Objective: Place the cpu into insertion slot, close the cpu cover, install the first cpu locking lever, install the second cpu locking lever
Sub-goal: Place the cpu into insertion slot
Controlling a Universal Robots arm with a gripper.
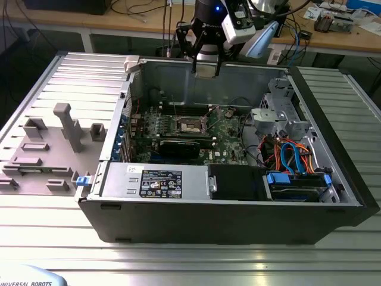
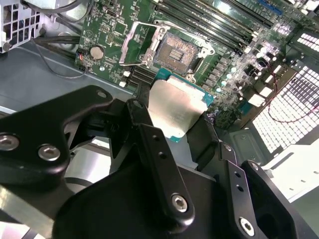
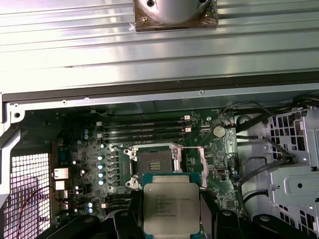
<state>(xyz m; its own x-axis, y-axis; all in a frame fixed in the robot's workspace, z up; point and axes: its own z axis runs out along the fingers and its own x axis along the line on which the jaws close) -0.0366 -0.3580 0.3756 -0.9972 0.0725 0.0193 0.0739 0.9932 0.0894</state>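
Observation:
My gripper (image 1: pixel 206 67) hangs above the open computer case, near its far wall, shut on the cpu (image 1: pixel 206 70). In both wrist views the cpu (image 2: pixel 175 102) (image 3: pixel 171 205) shows its dull silver top and green edge between the black fingers (image 2: pixel 149 134) (image 3: pixel 130 215). Well below it on the green board lies the insertion slot (image 1: pixel 189 125) (image 2: pixel 175 51) (image 3: pixel 154 162), dark and bare inside. The cpu cover (image 2: pixel 135 46) (image 3: pixel 192 163) is swung open beside the slot.
The case (image 1: pixel 333 196) has tall walls all round. Long memory slots (image 3: pixel 144 130) run beside the socket, and a black card (image 1: pixel 177 147) lies in front of it. A drive cage with blue cables (image 1: pixel 292 158) fills the exterior view's right. Grey fixtures (image 1: pixel 65 128) stand outside on the left.

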